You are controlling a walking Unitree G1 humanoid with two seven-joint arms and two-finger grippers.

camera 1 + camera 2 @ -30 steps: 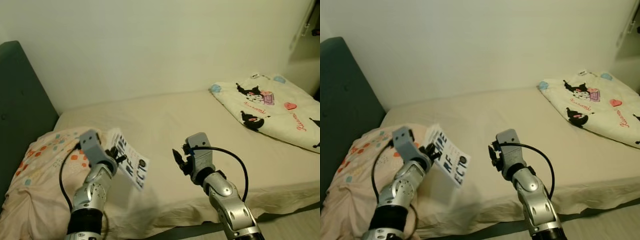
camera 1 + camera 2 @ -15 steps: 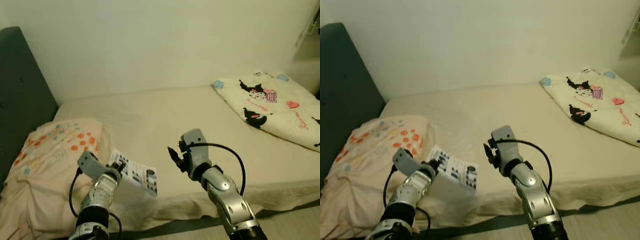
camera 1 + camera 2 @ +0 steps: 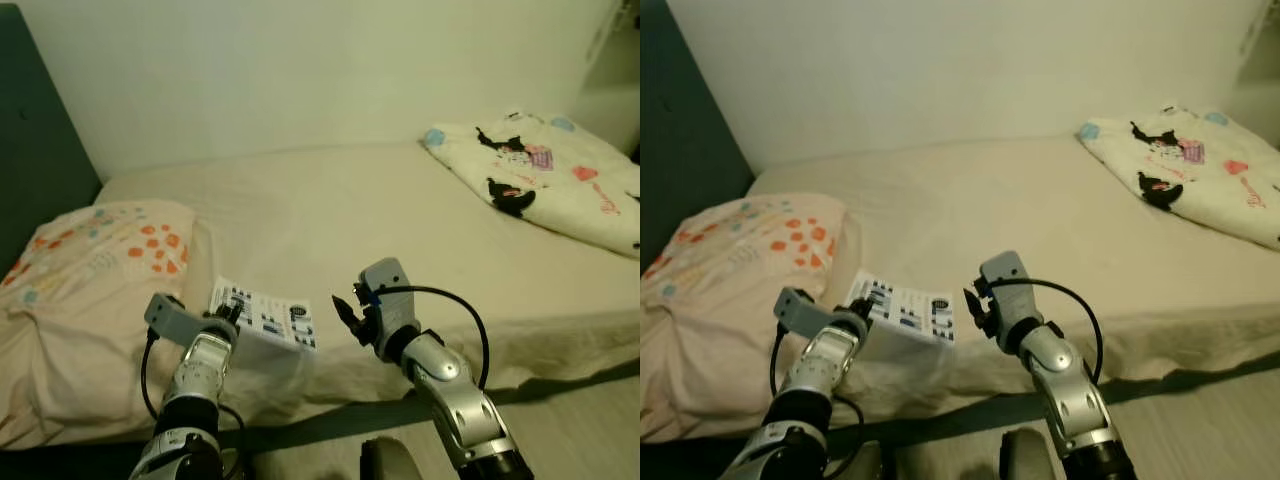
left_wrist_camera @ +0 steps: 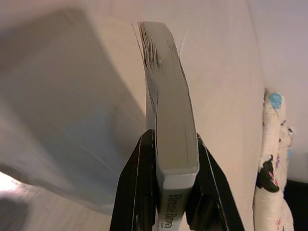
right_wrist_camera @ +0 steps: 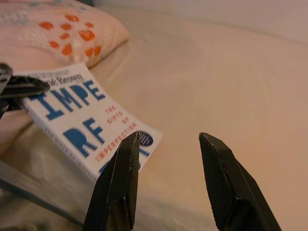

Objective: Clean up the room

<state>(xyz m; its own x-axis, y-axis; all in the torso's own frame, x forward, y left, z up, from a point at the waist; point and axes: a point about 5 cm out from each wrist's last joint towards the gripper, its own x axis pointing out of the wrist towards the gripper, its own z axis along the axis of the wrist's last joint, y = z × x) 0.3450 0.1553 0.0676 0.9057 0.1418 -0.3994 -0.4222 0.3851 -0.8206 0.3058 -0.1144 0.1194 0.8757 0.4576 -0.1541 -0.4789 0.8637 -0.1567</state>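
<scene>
I see the bed [image 3: 400, 210], a dotted pillow [image 3: 90, 250] at its left and a cartoon-print blanket [image 3: 540, 180] far right. My left end effector [image 3: 228, 315] clamps a book [image 3: 262, 313] by its spine, low over the bed's near edge. My right end effector [image 5: 168, 183] hovers beside it, fingers apart.

The left gripper [image 3: 228, 318] has dropped, carrying the book [image 3: 262, 316] with it. The book, a second ago raised and steeply tilted with its cover facing out, now lies nearly flat, low over the bed [image 3: 330, 215] by its near edge. The whole head view has also shifted, so the camera has moved; a dark rounded shape [image 3: 392, 462] now shows at the bottom centre.
</scene>
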